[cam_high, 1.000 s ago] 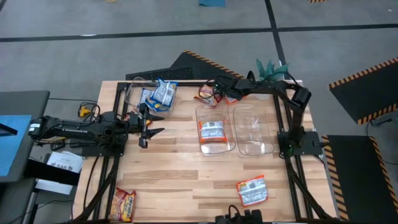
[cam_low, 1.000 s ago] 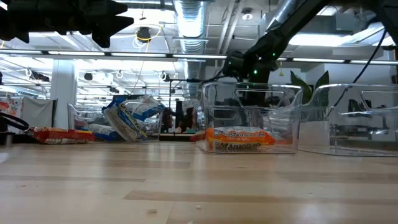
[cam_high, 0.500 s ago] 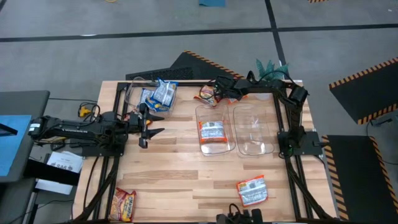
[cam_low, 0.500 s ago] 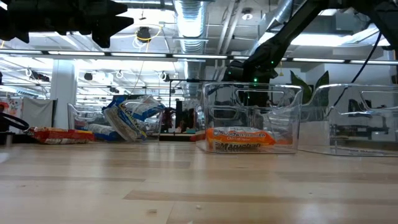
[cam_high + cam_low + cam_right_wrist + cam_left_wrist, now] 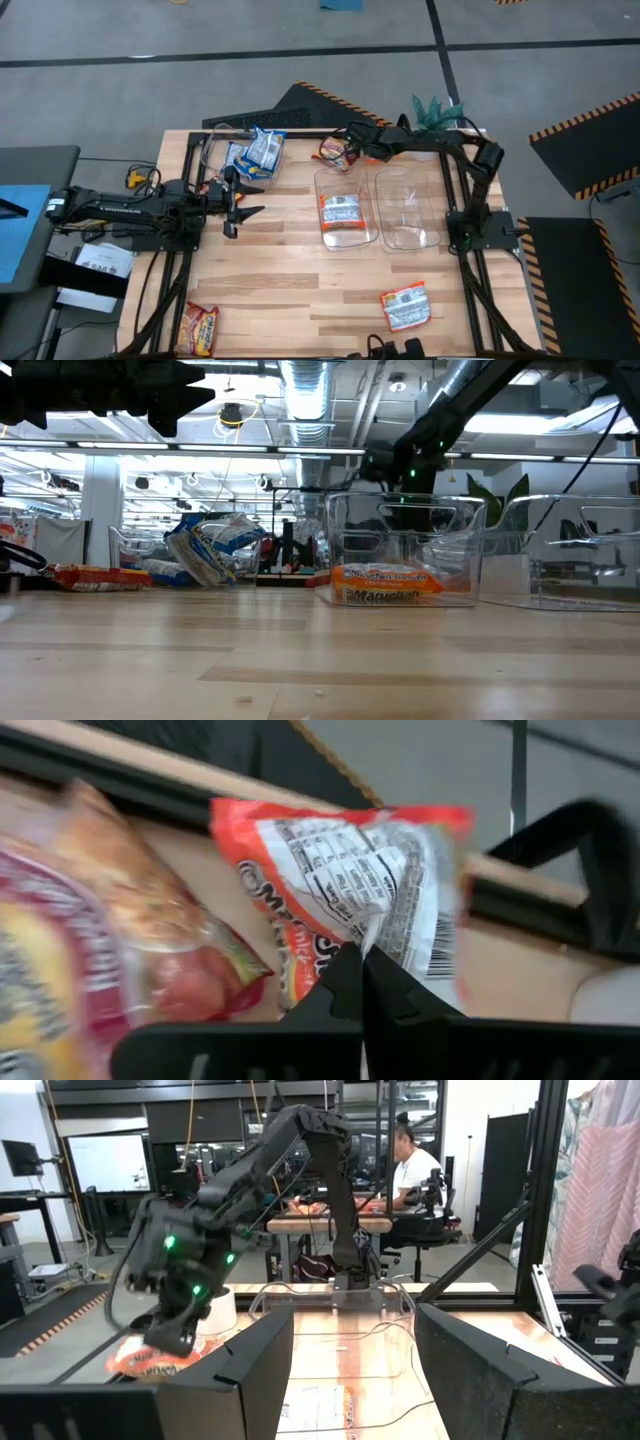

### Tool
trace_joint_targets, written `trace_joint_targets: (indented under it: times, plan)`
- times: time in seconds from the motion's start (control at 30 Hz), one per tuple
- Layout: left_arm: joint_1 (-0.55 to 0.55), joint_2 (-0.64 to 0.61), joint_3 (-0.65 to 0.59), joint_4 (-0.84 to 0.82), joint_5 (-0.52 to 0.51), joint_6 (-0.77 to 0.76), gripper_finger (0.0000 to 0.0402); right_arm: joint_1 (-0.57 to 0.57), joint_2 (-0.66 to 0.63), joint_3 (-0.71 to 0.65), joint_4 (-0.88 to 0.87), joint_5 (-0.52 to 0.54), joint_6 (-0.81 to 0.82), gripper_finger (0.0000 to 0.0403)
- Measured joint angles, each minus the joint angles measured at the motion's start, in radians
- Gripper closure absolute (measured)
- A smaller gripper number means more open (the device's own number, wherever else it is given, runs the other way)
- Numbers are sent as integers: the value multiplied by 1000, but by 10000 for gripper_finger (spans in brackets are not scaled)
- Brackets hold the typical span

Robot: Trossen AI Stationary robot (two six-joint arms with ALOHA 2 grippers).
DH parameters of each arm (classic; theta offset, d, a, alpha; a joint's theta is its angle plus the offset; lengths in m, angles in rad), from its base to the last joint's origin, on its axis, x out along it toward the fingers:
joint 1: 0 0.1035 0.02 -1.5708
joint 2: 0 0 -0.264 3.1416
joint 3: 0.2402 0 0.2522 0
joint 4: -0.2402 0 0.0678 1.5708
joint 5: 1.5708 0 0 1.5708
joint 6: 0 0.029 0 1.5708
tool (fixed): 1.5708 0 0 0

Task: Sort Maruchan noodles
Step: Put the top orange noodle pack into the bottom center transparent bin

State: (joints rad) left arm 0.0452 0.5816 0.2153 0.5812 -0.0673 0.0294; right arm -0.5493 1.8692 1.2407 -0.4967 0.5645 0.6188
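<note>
The right gripper point(image 5: 362, 982) has its jaws shut on an orange packet point(image 5: 365, 895) just behind the bin point(image 5: 345, 178), and should next lift it over and drop it in.

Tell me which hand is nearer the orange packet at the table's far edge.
Right. The right hand is shut on the orange packet there; the left hand hangs open over the table's left side, well away from it.
</note>
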Motion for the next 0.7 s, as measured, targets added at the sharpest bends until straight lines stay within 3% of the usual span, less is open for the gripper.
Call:
trace_joint_targets:
  times: [0.37, 0.53, 0.7]
  plan:
    - [0, 0, 0, -12, 0, -8, 203, 157, -284, 0, 15, 66, -111, 396]
    - [0, 0, 0, -16, 0, -12, 203, 358, -389, 1, 12, 38, -141, 396]
    - [0, 0, 0, -15, 0, -12, 203, 591, -407, -2, 2, 10, -149, 392]
